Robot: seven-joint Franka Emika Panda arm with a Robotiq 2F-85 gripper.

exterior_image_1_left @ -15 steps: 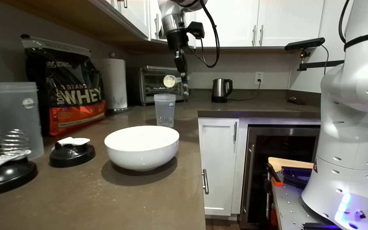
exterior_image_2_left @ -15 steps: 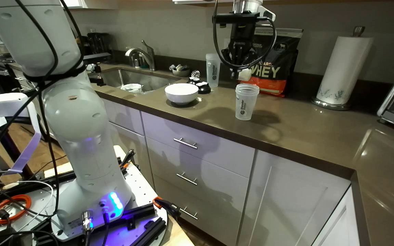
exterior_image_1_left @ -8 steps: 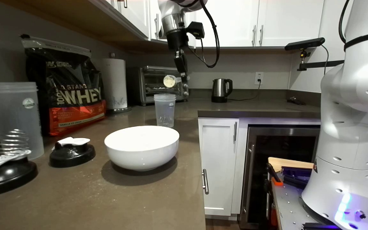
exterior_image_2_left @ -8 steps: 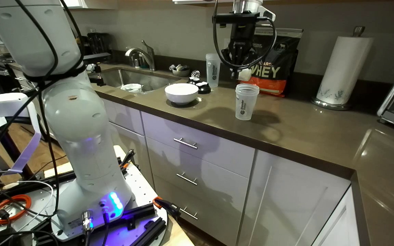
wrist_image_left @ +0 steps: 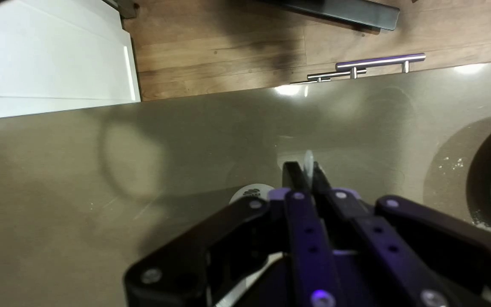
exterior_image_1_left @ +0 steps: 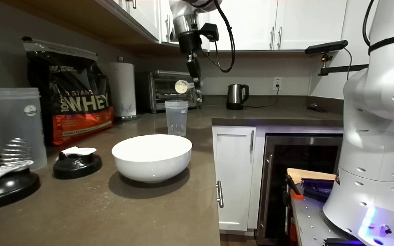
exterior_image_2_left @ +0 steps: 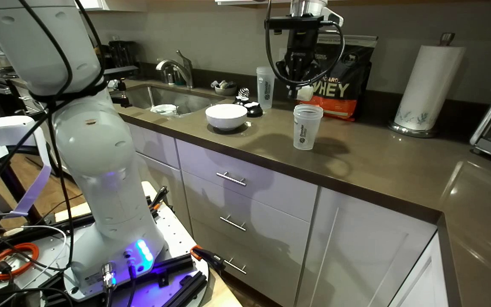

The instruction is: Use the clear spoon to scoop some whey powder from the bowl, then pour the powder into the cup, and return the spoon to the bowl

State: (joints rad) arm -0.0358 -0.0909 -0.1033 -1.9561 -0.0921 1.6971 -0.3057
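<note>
Clear spoon [exterior_image_2_left: 305, 93] w/ whey powder [exterior_image_1_left: 181, 88] inside, gripped btwn fingers [exterior_image_1_left: 193, 66], v. thin gap.

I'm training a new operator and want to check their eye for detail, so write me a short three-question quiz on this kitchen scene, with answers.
1. What stands below the spoon that the gripper holds?
2. True or false: the spoon is empty.
3. Choose one: on the counter, the bowl sits A) upside down, B) upright, C) on its side.

Key:
1. The cup.
2. False; powder shows in it.
3. B.
</note>
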